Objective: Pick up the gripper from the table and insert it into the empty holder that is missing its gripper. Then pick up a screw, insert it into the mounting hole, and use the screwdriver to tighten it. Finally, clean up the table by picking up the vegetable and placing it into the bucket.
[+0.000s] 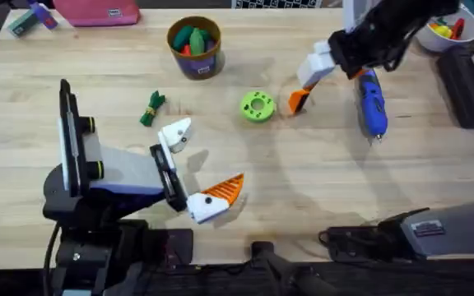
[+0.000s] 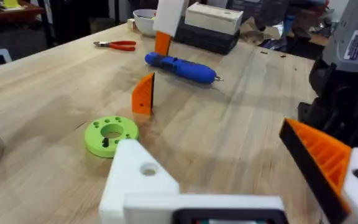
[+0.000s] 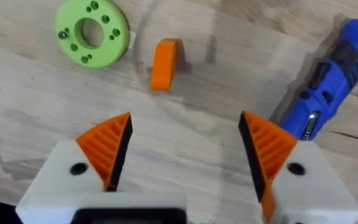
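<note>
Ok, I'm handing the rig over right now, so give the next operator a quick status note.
Right pincer: open, empty, hovering above the loose gripper, which stands on the table beside the green disc.
Left pincer: one finger is a bare holder missing its pad; nothing held.
Screwdriver lies on the table, right side.
Vegetable lies on the table near the bucket.
Done: nothing yet.
Left: pick up and insert the gripper, screw it, tighten, bin the vegetable.
</note>
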Available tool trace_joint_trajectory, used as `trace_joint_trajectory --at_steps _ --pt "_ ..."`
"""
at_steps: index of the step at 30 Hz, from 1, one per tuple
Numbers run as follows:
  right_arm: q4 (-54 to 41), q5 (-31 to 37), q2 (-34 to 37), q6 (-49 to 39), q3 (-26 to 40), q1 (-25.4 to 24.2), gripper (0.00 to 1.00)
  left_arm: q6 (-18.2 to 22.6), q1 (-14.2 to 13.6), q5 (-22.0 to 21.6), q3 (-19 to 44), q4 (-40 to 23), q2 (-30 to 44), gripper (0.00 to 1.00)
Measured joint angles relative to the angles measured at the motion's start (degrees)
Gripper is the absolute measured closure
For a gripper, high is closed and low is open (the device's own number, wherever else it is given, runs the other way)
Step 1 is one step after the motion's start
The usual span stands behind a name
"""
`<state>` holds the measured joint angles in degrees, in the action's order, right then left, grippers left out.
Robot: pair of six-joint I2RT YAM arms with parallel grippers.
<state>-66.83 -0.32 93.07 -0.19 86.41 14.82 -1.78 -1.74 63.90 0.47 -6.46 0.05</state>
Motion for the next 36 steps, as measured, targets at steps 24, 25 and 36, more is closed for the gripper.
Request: trace_joint_trajectory --at_steps 24,25,36 --pt "5.6 1.1 14.4 4.2 0.0 4.5 0.081 0.0 0.0 0.0 0.0 0.0 0.0 0.015" --pt "5.7 1.1 14.7 4.3 0.0 4.4 0.086 0.0 0.0 0.0 0.0 0.0 0.0 0.015" --pt "5.8 1.1 15.1 5.3 0.0 4.1 0.347 0.0 0.0 0.0 0.0 0.0 0.0 0.015"
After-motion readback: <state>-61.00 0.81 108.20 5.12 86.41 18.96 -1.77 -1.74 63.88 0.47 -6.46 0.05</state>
